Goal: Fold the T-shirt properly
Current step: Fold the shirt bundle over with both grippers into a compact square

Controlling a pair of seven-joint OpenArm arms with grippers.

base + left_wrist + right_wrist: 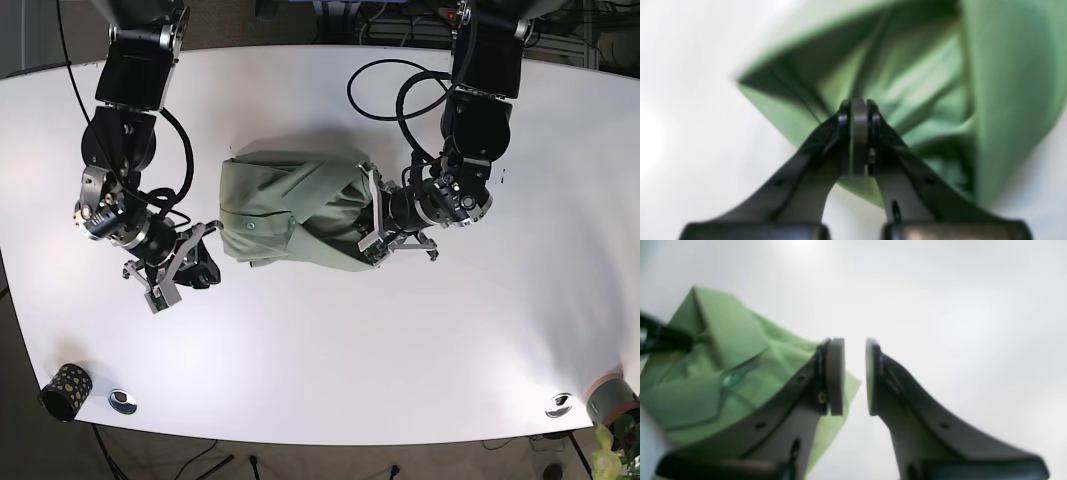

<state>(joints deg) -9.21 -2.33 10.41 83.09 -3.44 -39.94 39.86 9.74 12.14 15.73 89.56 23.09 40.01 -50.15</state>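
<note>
The green shirt (295,212) lies in a bunched, partly folded heap near the middle of the white table (330,350). One flap is folded across the top of it, and a small button shows near its left side in the base view.

The left gripper (372,215) is at the right edge of the shirt in the base view. In the left wrist view, the left gripper (858,136) has its two fingers pressed tight together, with green cloth (923,83) pinched between them. The cloth pulls up into folds just past the tips. It looks soft and blurry there.

The right gripper (185,262) is on the other side, near the shirt's lower left corner but not touching it. In the right wrist view, the right gripper (855,376) has its fingers a little way apart, with a clear gap and a corner of the shirt and white table showing in between. It holds nothing. The shirt (716,373) sits off to the left in that view, behind one finger.

Near the front edge of the table stand a dark spotted cup (64,390) and a small round thing (122,401). Another small round thing (558,404) lies at the far right
</note>
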